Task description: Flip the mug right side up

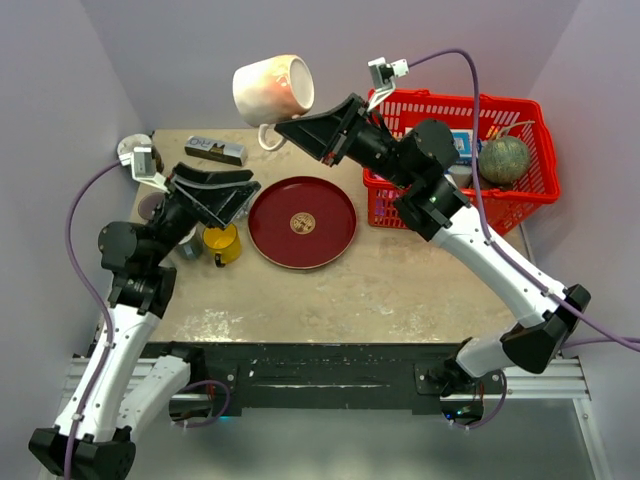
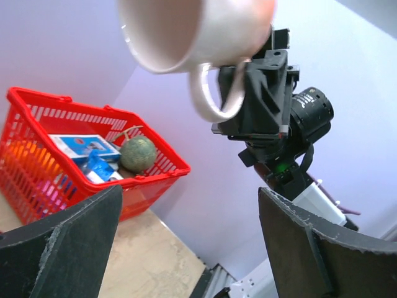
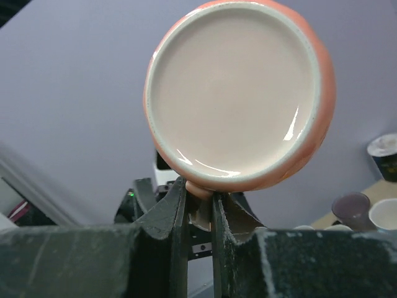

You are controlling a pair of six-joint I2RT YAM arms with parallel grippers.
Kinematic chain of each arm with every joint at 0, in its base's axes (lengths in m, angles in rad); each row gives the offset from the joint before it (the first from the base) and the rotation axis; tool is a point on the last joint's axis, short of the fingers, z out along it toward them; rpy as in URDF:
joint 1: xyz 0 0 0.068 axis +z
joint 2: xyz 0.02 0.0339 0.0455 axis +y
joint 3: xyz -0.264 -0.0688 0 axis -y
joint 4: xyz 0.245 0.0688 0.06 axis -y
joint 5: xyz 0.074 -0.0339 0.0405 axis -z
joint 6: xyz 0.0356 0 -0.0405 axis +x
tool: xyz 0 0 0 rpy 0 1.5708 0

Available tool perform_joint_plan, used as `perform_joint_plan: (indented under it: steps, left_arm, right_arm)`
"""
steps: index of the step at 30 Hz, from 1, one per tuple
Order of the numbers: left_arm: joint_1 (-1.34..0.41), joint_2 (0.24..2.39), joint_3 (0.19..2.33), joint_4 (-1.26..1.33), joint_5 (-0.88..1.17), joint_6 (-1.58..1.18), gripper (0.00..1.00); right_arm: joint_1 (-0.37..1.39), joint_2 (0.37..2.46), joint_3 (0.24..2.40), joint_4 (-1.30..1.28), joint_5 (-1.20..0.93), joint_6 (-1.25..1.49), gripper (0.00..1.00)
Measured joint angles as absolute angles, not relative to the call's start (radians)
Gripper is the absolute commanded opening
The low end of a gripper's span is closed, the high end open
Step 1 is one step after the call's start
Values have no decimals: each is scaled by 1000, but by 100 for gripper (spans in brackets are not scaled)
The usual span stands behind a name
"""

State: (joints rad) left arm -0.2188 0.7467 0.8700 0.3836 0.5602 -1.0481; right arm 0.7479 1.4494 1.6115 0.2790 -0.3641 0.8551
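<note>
Mug (image 1: 273,88) aloft, right gripper (image 3: 198,202) clenched seemingly on its handle, above the far edge of the bench (image 1: 420,290); left gripper (image 1: 245,200) splayed wide near the left edge.

**Glossy mug above a matt table**

The mug (image 3: 239,93) looks like glazed ceramic, smooth and shiny, with bright highlights on its base. The round red plate (image 1: 302,222) has a polished, lacquer-like sheen. The basket (image 1: 500,208) on the right is red plastic lattice. The table (image 1: 400,290) is matt, mottled, stone-like.
</note>
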Motion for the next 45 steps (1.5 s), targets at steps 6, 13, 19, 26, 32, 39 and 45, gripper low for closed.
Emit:
perform_joint_plan:
  steps: [6, 13, 19, 26, 32, 39, 45]
  left_arm:
    - [-219, 797, 838, 575, 589, -1193, 96]
    - [-219, 837, 837, 765, 617, -1303, 90]
    - [-219, 878, 837, 835, 635, -1370, 79]
    - [-219, 888, 828, 854, 636, -1388, 63]
    - [-219, 888, 822, 859, 647, -1395, 47]
    - [-219, 888, 820, 839, 651, -1394, 32]
    - [-219, 883, 818, 771, 648, -1391, 2]
  right_arm:
    - [748, 1443, 1573, 406, -427, 905, 0]
    - [748, 1457, 1520, 467, -495, 958, 0]
    - [761, 1482, 1512, 523, -531, 982, 0]
    - [781, 1503, 1496, 561, -575, 997, 0]
    - [791, 1505, 1472, 589, -588, 1004, 0]
    - [798, 1506, 1463, 608, -592, 1005, 0]
    - [796, 1505, 1424, 641, -585, 982, 0]
